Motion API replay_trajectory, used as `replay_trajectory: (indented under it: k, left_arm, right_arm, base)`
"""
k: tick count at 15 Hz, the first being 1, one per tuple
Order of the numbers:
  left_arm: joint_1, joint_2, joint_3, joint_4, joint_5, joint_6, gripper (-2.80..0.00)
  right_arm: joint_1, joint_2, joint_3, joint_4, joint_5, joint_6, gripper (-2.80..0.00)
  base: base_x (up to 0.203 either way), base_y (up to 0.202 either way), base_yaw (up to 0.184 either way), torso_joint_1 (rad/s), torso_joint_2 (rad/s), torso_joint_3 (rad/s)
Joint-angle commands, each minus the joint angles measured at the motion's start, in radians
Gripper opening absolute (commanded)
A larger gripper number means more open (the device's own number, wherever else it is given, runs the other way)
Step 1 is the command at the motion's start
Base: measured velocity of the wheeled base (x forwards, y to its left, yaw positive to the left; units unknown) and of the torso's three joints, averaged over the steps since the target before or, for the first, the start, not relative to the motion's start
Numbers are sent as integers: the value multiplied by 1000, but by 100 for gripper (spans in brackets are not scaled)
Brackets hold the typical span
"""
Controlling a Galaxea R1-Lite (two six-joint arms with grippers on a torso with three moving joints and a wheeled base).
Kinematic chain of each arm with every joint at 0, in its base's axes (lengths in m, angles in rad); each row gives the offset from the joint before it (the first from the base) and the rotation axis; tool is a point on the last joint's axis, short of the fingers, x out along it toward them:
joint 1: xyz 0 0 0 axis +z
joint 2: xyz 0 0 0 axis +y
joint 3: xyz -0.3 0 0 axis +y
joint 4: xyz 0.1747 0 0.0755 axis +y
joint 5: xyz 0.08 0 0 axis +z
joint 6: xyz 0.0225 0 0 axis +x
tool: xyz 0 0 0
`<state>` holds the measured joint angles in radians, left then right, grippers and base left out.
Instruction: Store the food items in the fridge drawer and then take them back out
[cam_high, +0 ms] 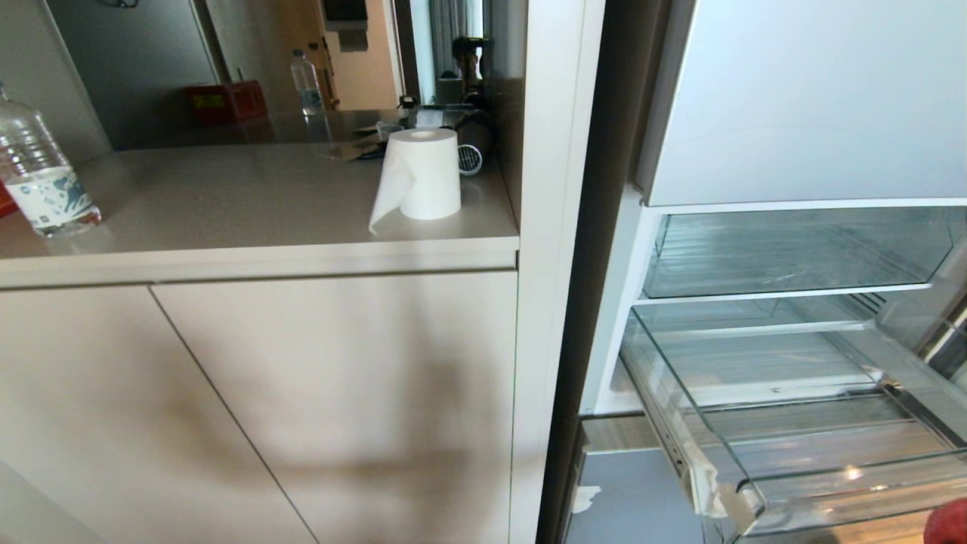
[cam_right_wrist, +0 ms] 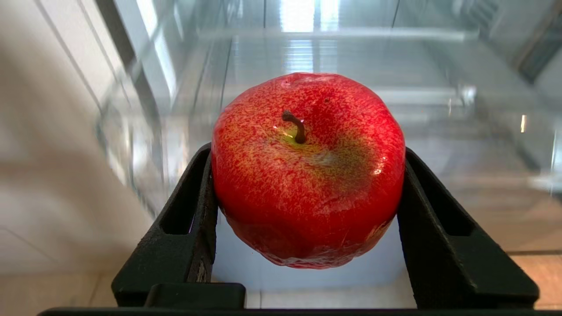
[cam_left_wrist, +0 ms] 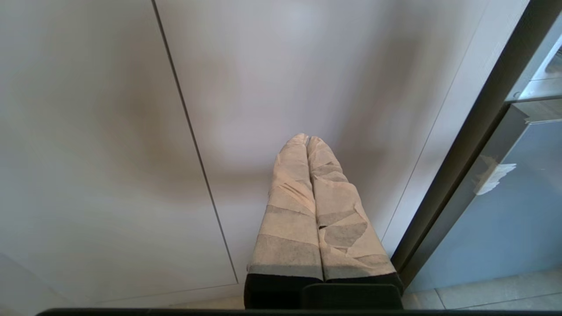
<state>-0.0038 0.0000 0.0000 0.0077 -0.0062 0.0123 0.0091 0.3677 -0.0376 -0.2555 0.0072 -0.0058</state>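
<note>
- Apple [cam_right_wrist: 307, 171] sits pinched between the two black fingers [cam_right_wrist: 184, 228] of my right gripper [cam_right_wrist: 307, 184], stem facing my wrist camera, red skin glossy with a yellow-green patch around the stem.
- From my head camera, only a red sliver of that apple [cam_high: 948, 523] shows at the bottom right corner, just in front of the fridge drawer [cam_high: 831, 483].
- Fridge drawer stands pulled out of the open fridge, a wide clear plastic tray with a ribbed floor and a thick transparent front wall; I see nothing lying in the part that shows.
- Behind the held apple, my right wrist camera looks into the drawer's clear walls [cam_right_wrist: 145, 109]; the fruit hangs in front of them, and I cannot tell whether it has crossed the front wall.
- Smaller clear compartment [cam_high: 793, 253] sits above the drawer, under a pale fridge panel [cam_high: 816, 98].
- My left gripper [cam_left_wrist: 307, 139] hangs with its tape-wrapped fingers [cam_left_wrist: 290, 210] pressed together, holding nothing, pointed at the beige cabinet doors [cam_left_wrist: 109, 153] beside the fridge's dark edge [cam_left_wrist: 465, 162].
- Second fruit of the task shows in none of my views.
- Countertop [cam_high: 227, 204] to the left of the fridge carries a white paper roll [cam_high: 419, 181] with a loose sheet hanging, and a plastic water bottle [cam_high: 41, 177] at the far left edge; its reflection shows further back.
</note>
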Motion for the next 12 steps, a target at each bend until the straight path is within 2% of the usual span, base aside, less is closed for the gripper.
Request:
replay_trajectory:
  k: [1,9,12]
  left_arm:
    - [-1,2,0,0,0,0,-280]
    - [-1,2,0,0,0,0,-280]
    - [-1,2,0,0,0,0,-280]
  right_arm:
    - [-1,238,-68,-57,1,6,-280]
    - [0,892,-422,-70,53,110,-280]
    - [2,1120,-517,-149,74,129,-280]
  base:
    - [0,0,0,0,0,0]
    - [0,0,0,0,0,0]
    - [0,0,0,0,0,0]
